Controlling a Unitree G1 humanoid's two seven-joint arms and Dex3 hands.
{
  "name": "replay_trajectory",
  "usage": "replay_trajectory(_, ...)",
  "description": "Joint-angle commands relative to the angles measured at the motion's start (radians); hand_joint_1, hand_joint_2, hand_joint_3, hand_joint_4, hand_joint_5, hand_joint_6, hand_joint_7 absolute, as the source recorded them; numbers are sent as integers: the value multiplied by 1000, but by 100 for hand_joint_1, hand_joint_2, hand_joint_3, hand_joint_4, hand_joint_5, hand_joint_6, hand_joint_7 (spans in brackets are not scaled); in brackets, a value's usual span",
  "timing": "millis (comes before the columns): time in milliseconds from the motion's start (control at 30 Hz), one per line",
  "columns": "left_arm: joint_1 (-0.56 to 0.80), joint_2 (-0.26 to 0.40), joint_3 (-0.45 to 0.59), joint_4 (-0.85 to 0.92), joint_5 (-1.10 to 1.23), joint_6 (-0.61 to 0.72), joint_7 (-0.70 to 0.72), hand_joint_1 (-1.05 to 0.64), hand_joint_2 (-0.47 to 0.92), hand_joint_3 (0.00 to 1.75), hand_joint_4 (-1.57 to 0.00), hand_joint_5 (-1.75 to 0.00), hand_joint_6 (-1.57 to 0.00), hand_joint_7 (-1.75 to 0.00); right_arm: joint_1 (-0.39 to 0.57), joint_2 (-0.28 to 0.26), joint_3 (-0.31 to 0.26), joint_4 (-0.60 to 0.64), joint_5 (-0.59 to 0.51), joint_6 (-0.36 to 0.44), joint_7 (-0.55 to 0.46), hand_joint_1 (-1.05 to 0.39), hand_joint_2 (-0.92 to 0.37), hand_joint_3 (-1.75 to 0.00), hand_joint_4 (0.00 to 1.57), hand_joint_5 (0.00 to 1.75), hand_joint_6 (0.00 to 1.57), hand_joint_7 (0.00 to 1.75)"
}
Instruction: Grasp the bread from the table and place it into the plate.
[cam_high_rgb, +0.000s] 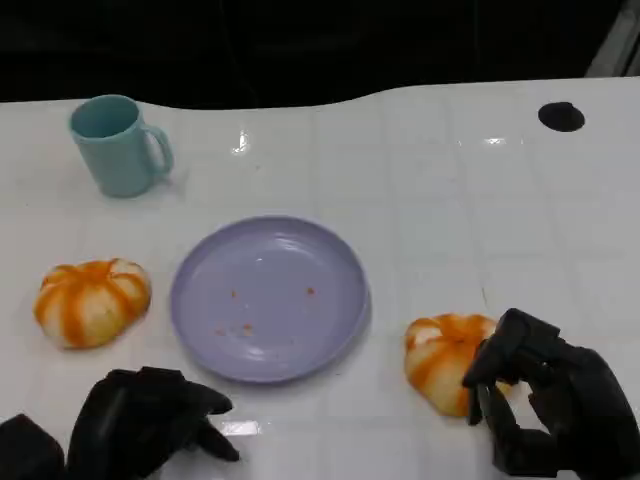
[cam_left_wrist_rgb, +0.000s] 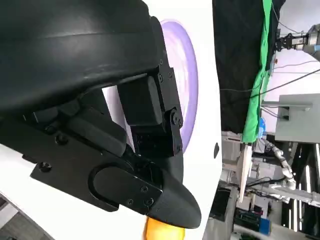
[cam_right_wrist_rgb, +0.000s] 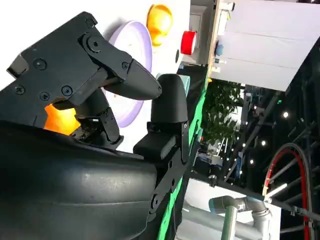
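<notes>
On the white tiled worktop (cam_high_rgb: 450, 200) we see a round lavender plate (cam_high_rgb: 270, 297) near the middle, bare but for a few orange crumbs. To its right lies a round orange-and-white striped bread roll (cam_high_rgb: 440, 358), resting on the worktop and clear of the plate's rim. Our right hand (cam_high_rgb: 545, 405) sits just beside this roll on its far-right side, its black fingers (cam_high_rgb: 490, 365) curled above the roll's edge; they do not touch it yet, and the roll is not lifted. From the right wrist view the same roll (cam_right_wrist_rgb: 62, 119) shows as an orange patch tucked between the fingers and the black shell, with the plate (cam_right_wrist_rgb: 131, 60) beyond. A second striped bread roll (cam_high_rgb: 92, 301) lies to the left of the plate, well apart from it. Our left hand (cam_high_rgb: 150, 420) hovers low over the worktop in front of the plate's near-left edge, its fingers curled inward and holding nothing. A light teal ceramic mug (cam_high_rgb: 118, 146) stands upright at the far left, handle to the right. A small black round spot (cam_high_rgb: 561, 116) marks the far right.
</notes>
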Motion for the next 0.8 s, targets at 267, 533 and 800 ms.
replay_trajectory(267,5,10,4,-11,-8,0,3,-105,85,0,-153,-53,-157,-15,1,-71,-15,-100,-57,74,-25,-30,-60,-82,61,140,72,90)
replay_trajectory(533,0,12,6,-11,-5,0,8,-105,85,0,-153,-53,-157,-15,-8,-190,-9,-236,-257,172,-57,-46,-91,-19,40,91,51,48)
replay_trajectory(800,-4,9,7,-8,-5,3,10,-105,85,0,-153,-54,-157,-15,-19,-354,-12,-421,-514,265,-72,-55,-92,-10,19,48,39,9)
